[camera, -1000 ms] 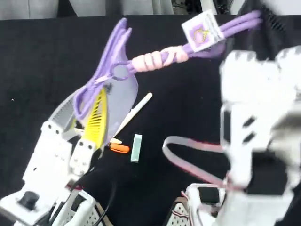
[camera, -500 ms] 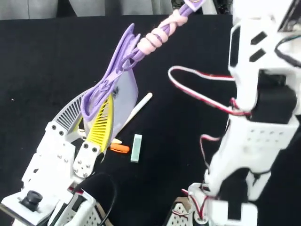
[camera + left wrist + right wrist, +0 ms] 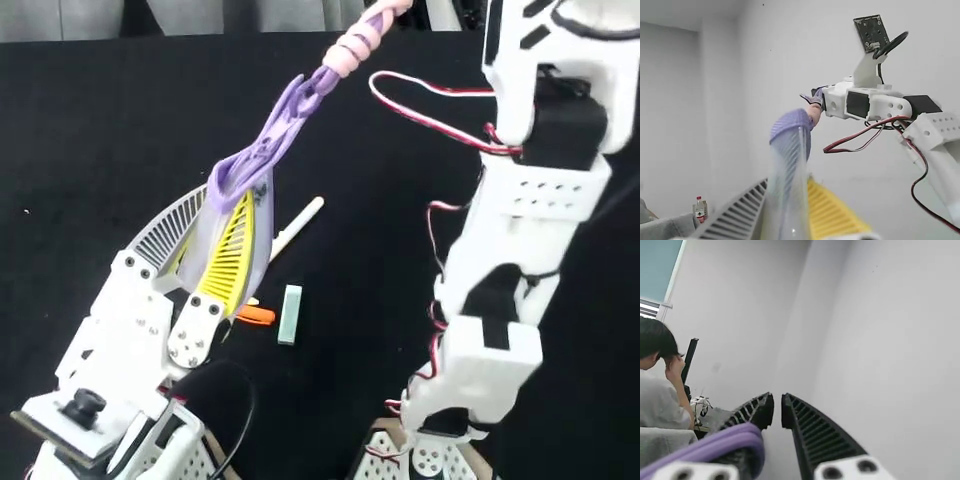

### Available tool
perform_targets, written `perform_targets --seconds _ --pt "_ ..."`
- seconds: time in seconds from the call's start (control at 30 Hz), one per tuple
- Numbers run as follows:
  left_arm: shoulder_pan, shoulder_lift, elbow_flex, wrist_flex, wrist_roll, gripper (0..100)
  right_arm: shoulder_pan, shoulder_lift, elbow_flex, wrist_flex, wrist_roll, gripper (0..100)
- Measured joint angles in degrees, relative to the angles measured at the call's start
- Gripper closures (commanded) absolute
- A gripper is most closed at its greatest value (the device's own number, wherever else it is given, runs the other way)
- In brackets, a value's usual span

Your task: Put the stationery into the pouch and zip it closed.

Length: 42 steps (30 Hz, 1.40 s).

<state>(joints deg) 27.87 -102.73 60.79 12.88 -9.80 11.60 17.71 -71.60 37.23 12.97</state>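
The translucent purple-grey pouch (image 3: 245, 185) hangs above the table, stretched taut. My left gripper (image 3: 225, 205) is shut on its lower edge, with the yellow finger (image 3: 832, 210) and the grey ribbed finger (image 3: 735, 215) on either side of the pouch (image 3: 787, 150). Its purple strap with a pink coil (image 3: 350, 45) runs up past the far edge. My right gripper (image 3: 777, 410) is raised high with its black fingers nearly together and the purple strap (image 3: 725, 445) at their base. On the table lie a white pen (image 3: 295, 225), an orange item (image 3: 255, 315) and a green eraser (image 3: 290, 315).
The raised right arm (image 3: 540, 180) stands tall over the right half of the black table (image 3: 100, 130), trailing red and white wires (image 3: 430, 90). The left arm's body (image 3: 120, 350) covers the near left corner.
The right arm rose and drew the strap up and towards the far edge, so the pouch is now pulled into a narrow, steeper line. The left gripper kept its hold and shifted slightly.
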Motion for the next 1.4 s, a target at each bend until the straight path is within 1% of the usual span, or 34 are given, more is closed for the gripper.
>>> perform_targets --seconds 0.23,0.5,0.8,1.03,1.17,1.23,1.4 --pt "0.0 0.2 -0.3 0.1 0.0 97 -0.2 4.9 -2.5 5.5 -0.9 98.6" --pt "0.0 1.8 -5.4 0.4 0.1 97 -0.3 9.9 -2.6 12.5 -1.1 98.7" --pt "0.0 1.9 -5.5 0.9 0.1 97 -0.4 14.2 -3.2 19.8 -1.1 98.7" --pt "0.0 2.6 -5.5 1.0 0.2 97 -0.8 15.0 -3.2 32.7 -0.2 98.7" --pt "-0.1 2.8 -5.5 1.0 0.2 97 -4.4 16.8 -3.1 42.5 4.0 98.7" --pt "-0.1 2.8 -5.5 1.0 0.2 97 -6.0 17.8 -3.1 46.9 4.7 98.7" --pt "-0.1 2.8 -5.5 1.0 0.2 97 -6.9 18.7 -3.1 51.3 4.9 98.7"
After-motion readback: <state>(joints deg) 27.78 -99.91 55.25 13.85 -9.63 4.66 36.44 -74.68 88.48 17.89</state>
